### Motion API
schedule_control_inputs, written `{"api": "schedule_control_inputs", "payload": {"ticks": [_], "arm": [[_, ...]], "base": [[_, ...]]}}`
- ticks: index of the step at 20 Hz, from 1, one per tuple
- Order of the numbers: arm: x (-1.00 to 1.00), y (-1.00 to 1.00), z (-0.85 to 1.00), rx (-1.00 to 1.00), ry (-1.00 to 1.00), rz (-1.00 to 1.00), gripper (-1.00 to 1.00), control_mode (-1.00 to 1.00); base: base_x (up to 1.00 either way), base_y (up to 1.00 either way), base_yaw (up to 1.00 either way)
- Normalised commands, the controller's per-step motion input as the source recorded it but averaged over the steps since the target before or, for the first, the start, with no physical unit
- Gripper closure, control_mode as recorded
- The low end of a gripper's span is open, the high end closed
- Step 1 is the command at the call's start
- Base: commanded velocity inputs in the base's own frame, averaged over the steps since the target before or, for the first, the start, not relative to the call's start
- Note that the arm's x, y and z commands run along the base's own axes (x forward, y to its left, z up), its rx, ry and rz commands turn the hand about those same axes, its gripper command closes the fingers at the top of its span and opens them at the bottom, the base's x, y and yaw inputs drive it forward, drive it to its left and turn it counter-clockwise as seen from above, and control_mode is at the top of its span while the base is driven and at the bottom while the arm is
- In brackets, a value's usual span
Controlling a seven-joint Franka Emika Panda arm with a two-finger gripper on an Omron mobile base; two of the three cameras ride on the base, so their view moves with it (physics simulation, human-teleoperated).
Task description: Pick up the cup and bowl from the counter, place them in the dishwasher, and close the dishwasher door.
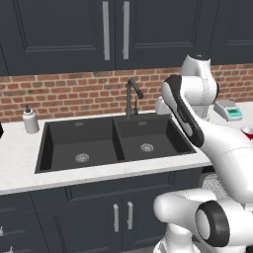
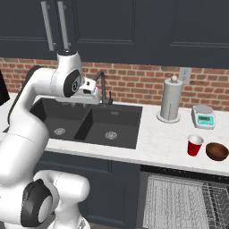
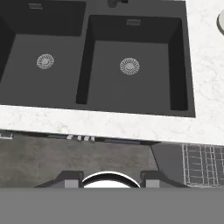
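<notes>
Currently my gripper (image 3: 112,178) over sink (image 3: 131,65), fingers apart, empty, cup (image 2: 194,145) beside bowl (image 2: 217,151) on counter (image 2: 161,138).

Paper towel roll (image 2: 170,102) beside kitchen scale (image 2: 203,116), near faucet (image 2: 102,86).

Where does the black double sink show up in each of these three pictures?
Left base view: the sink lies at centre, left of the arm.
Right base view: the sink lies left of centre, partly behind the arm.
Hand view: the sink fills the upper part, seen from above.
Shared landmark: its two round drains.
</notes>
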Motion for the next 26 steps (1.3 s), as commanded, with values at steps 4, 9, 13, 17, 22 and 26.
{"api": "schedule_control_inputs", "payload": {"ticks": [4, 9, 13, 17, 22, 26], "arm": [[-0.21, 0.00, 0.00, 0.00, -0.03, 0.00, -1.00, -1.00], [-0.62, 0.00, -0.02, 0.00, -0.04, 0.01, -1.00, -1.00], [-0.82, 0.00, -0.05, 0.00, -0.11, 0.01, -1.00, -1.00], [-0.64, 0.00, 0.00, -0.01, -0.08, 0.00, -1.00, -1.00], [-0.66, 0.04, -0.02, -0.02, -0.13, 0.00, -1.00, -1.00], [-0.71, 0.00, -0.01, -0.01, -0.16, 0.00, -1.00, -1.00]], "base": [[0.00, 0.00, 0.00], [0.00, 0.00, 0.00], [0.00, 0.00, 0.00], [0.00, 0.00, 0.00], [0.00, 0.00, 0.00], [0.00, 0.00, 0.00]]}}
